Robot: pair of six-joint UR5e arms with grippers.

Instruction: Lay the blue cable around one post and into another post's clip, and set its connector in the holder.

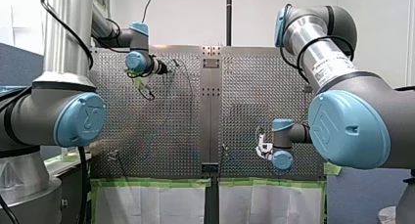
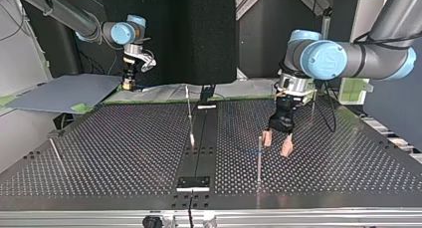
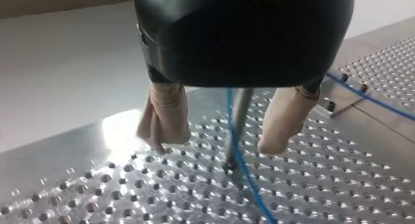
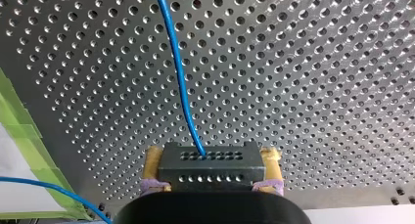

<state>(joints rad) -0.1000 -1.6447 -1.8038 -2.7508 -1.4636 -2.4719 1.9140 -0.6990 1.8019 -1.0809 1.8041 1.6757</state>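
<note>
In the right wrist view my right gripper (image 4: 211,156) is shut on a black connector block (image 4: 210,168), held between its yellow pads (image 4: 152,160). The blue cable (image 4: 178,72) leaves the block and runs away over the perforated plate. In the top view this gripper (image 2: 130,81) hangs at the far back left. My left gripper (image 3: 220,143) is open, its beige pads (image 3: 164,121) spread just above the plate. A thin metal post (image 3: 239,116) shows between them with the blue cable (image 3: 242,165) running past it. The top view shows that gripper (image 2: 277,144) beside a post (image 2: 259,156).
Another upright post (image 2: 190,118) stands near the table's middle seam, and a leaning one (image 2: 54,151) sits at the top view's left. A small black plate (image 2: 194,182) lies on the seam near the top view's near edge. Green tape (image 4: 19,136) edges the plate.
</note>
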